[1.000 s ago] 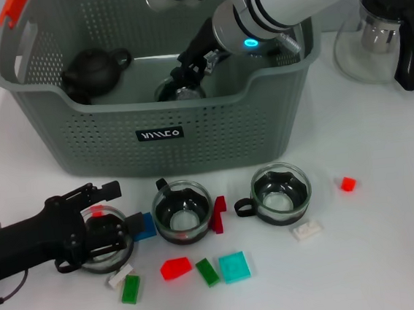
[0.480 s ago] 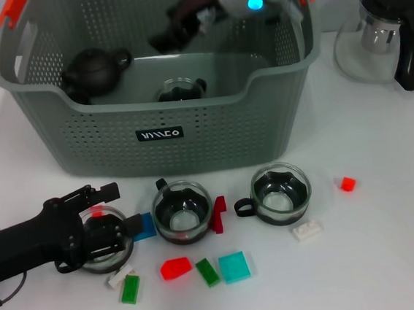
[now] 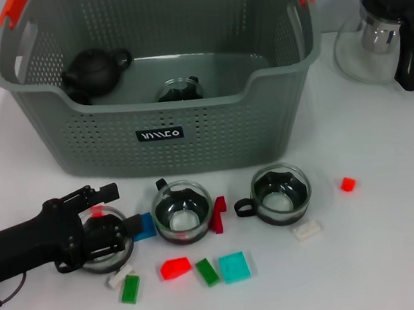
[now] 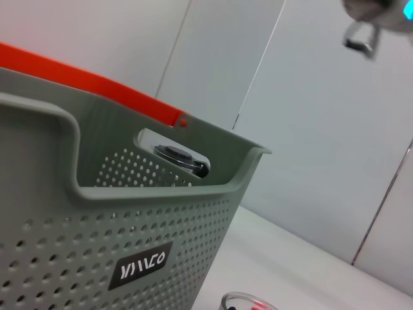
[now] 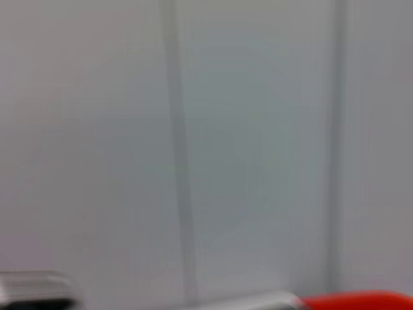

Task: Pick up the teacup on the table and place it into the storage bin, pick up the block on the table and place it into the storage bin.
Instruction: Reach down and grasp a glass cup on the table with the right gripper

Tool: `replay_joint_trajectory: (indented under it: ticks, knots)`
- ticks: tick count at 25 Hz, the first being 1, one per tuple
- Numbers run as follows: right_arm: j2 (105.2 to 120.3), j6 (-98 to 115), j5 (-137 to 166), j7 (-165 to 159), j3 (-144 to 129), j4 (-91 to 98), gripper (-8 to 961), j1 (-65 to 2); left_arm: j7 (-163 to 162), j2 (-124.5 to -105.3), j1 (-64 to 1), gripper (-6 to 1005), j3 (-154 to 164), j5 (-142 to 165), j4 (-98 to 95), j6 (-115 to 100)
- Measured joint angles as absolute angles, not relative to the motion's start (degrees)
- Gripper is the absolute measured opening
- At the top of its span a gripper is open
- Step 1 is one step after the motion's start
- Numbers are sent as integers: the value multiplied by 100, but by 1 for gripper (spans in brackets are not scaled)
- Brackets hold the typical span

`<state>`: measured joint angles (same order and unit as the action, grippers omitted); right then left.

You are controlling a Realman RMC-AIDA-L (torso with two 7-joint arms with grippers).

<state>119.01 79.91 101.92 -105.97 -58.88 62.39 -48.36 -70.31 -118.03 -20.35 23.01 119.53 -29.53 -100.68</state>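
The grey-green storage bin stands at the back of the table, and the left wrist view shows its wall close up. One glass teacup lies inside it beside a black teapot. In front of the bin stand two teacups. A third teacup sits at my left gripper, low on the table at the front left. Coloured blocks lie scattered: red, green, teal, blue. My right gripper is out of view.
A glass kettle with a black handle stands at the back right. More blocks lie about: white, small red, dark red, green, white. Orange-red handles top the bin.
My right arm has risen out of the bin and left the head view, and a teacup stays on the bin's floor. The left arm has not moved.
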Motion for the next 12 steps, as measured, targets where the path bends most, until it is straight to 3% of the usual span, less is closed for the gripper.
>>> replay_joint_trajectory:
  ticks: [7,12]
  knots:
    - [11586,10459,9833,-9099,-5575,6160,594,-3781,-7031,-11788,-2050,873,2311,11953,-2953,-10064]
    - [11446,11228,10351,-9272,-5534,6534,593,-3415,-7032,-11778,-2070,873,2318,11953,-2953,-10063]
